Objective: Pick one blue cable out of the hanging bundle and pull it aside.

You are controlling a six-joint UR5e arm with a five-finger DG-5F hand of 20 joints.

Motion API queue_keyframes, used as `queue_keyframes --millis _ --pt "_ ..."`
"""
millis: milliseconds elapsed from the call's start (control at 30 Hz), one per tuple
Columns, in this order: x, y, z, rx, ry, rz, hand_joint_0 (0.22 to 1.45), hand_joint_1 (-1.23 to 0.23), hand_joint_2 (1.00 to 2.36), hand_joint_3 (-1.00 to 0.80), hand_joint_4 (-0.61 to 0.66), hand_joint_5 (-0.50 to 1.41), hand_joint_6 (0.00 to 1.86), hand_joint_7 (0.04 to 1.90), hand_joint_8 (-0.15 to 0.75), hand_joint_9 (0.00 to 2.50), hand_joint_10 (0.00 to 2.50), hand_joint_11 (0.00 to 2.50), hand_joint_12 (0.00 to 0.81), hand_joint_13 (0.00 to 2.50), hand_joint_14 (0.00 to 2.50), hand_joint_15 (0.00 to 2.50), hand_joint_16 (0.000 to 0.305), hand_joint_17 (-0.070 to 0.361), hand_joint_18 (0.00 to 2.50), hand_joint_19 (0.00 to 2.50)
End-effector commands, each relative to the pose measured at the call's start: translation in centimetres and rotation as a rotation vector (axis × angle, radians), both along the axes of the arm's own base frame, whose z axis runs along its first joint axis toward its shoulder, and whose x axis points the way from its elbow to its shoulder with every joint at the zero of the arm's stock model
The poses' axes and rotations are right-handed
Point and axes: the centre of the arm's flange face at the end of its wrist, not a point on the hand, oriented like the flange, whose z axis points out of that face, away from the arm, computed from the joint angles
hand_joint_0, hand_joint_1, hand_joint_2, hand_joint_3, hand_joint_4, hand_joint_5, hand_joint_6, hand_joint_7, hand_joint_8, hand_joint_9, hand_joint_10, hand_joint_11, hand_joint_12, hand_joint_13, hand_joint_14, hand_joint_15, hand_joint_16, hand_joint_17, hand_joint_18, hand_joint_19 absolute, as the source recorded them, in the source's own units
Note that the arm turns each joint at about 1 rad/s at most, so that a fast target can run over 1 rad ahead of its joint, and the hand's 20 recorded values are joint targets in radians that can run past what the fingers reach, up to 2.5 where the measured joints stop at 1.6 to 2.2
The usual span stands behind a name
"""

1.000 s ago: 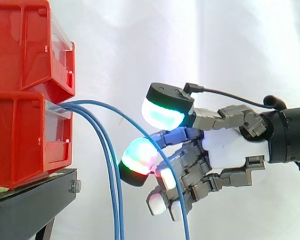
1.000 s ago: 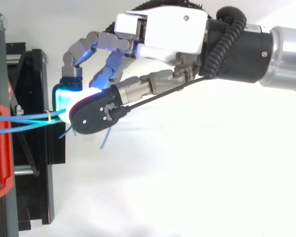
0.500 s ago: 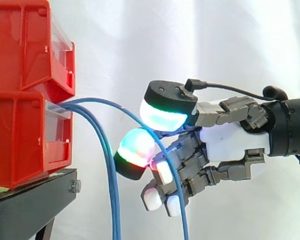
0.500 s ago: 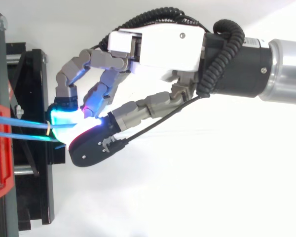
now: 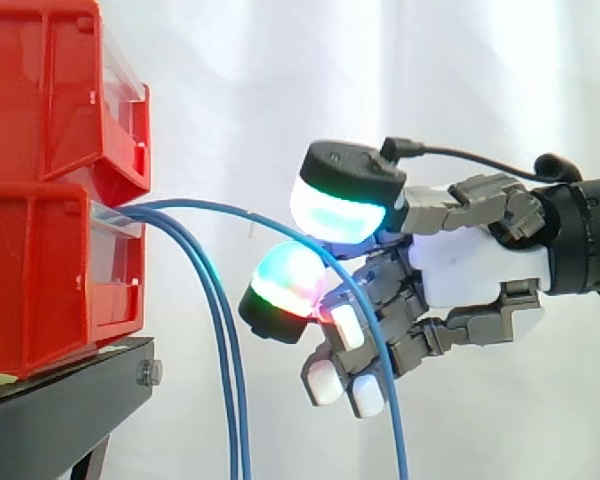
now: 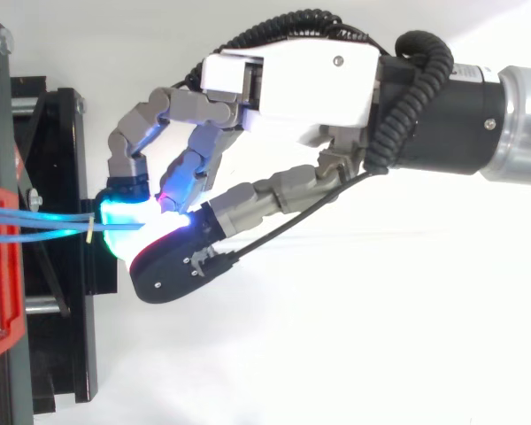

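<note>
Blue cables come out of the lower red bin (image 5: 40, 270) and arc downward. Two of them (image 5: 225, 370) hang straight down beside the black stand (image 5: 60, 410). A third blue cable (image 5: 372, 335) arcs further right, passes between the cyan-green thumb pad (image 5: 340, 205) and a red-green finger pad (image 5: 285, 290), then drops in front of the curled fingers. My hand (image 5: 470, 270) reaches in from the right and is pinched on that cable. From above, the cables (image 6: 35, 221) run from the bin to the glowing pads under my hand (image 6: 292, 80); a small yellow tie (image 6: 90, 228) sits on them.
A second red bin (image 5: 40, 90) is stacked on the lower one. The stand's black frame (image 6: 57, 292) lies left of the fingertips. A white curtain backs the scene, with open space right of and below the hand.
My hand has shifted slightly right and up, away from the bins. The pinched cable's hanging part has swung right with it, further from the other two.
</note>
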Motion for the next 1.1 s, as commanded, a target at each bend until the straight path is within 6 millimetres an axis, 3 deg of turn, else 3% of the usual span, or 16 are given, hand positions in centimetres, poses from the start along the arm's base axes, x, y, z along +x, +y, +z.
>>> queue_keyframes --millis 0,100,333,533,1067 --pt "-0.35 -0.05 0.41 -0.001 0.015 0.000 0.47 -0.52 1.00 -0.50 0.06 -0.10 0.91 0.87 0.249 1.14 0.02 0.64 0.282 0.89 0.02 0.51 0.050 0.112 0.84 0.62" --pt "-0.69 -0.06 0.28 -0.004 0.043 0.001 0.50 -0.48 1.00 -0.50 0.05 -0.09 0.90 0.91 0.239 1.14 0.02 0.64 0.274 0.88 0.02 0.51 0.047 0.106 0.81 0.62" --pt "-0.93 -0.20 0.63 -0.004 0.050 0.000 0.56 -0.64 1.02 -0.28 0.05 -0.09 0.90 1.00 0.224 1.15 0.02 0.66 0.257 0.88 0.02 0.53 0.043 0.097 0.79 0.64" --pt "-0.92 -0.20 0.64 -0.004 0.049 0.000 0.58 -0.74 1.01 -0.14 0.00 -0.07 0.92 0.96 0.242 1.17 0.02 0.63 0.282 0.93 0.02 0.50 0.050 0.113 0.88 0.58" --pt "-0.95 -0.45 0.69 0.005 0.050 -0.006 0.62 -0.83 1.01 -0.03 -0.03 -0.06 0.93 1.00 0.252 1.17 0.02 0.63 0.288 0.95 0.02 0.50 0.053 0.118 0.92 0.55"
